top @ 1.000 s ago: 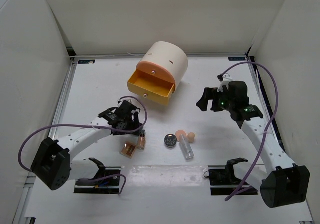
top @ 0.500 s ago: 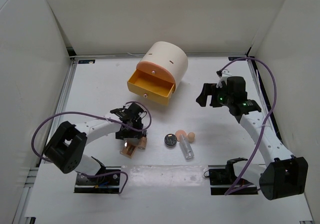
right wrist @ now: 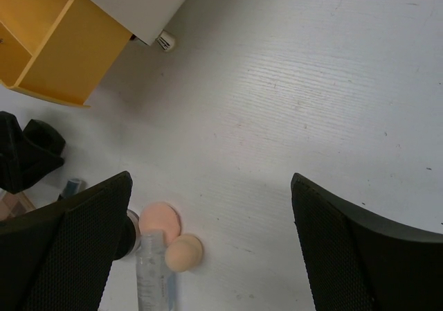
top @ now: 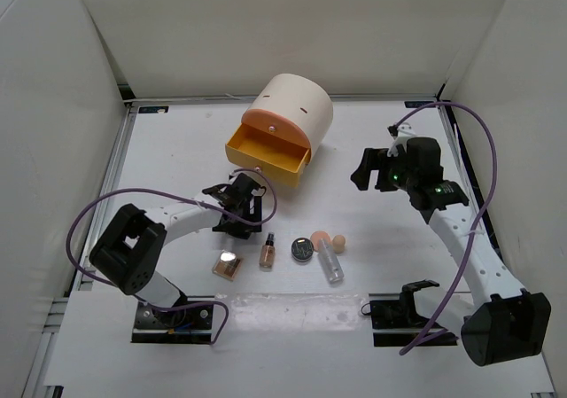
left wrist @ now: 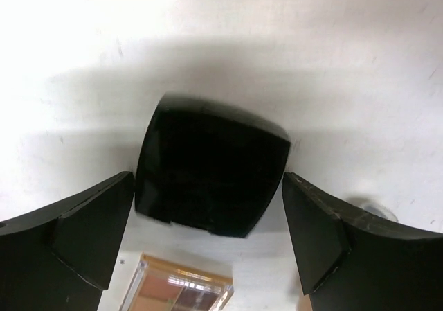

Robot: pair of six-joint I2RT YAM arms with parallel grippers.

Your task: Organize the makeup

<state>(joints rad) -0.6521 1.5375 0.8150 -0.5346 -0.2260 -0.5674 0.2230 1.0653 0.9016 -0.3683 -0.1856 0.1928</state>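
A black square compact point(left wrist: 211, 167) lies flat on the table between the open fingers of my left gripper point(left wrist: 208, 183), which straddles it low down. In the top view the left gripper point(top: 241, 210) is just in front of the yellow drawer. A rose-gold palette point(top: 227, 264) point(left wrist: 181, 290), a small amber bottle point(top: 267, 251), a round dark compact point(top: 303, 248), two peach sponges point(top: 329, 240) point(right wrist: 160, 222) and a clear tube point(top: 331, 264) point(right wrist: 156, 276) lie in a row nearer me. My right gripper point(top: 366, 171) point(right wrist: 211, 179) is open, empty and raised at the right.
The cream cylinder box point(top: 296, 110) stands at the back centre with its orange-yellow drawer point(top: 266, 154) point(right wrist: 55, 55) pulled open toward the left arm. White walls close in the table on three sides.
My left gripper has pulled back from over the palette toward the drawer. The small amber bottle now lies farther right, apart from the palette. The right arm has hardly moved.
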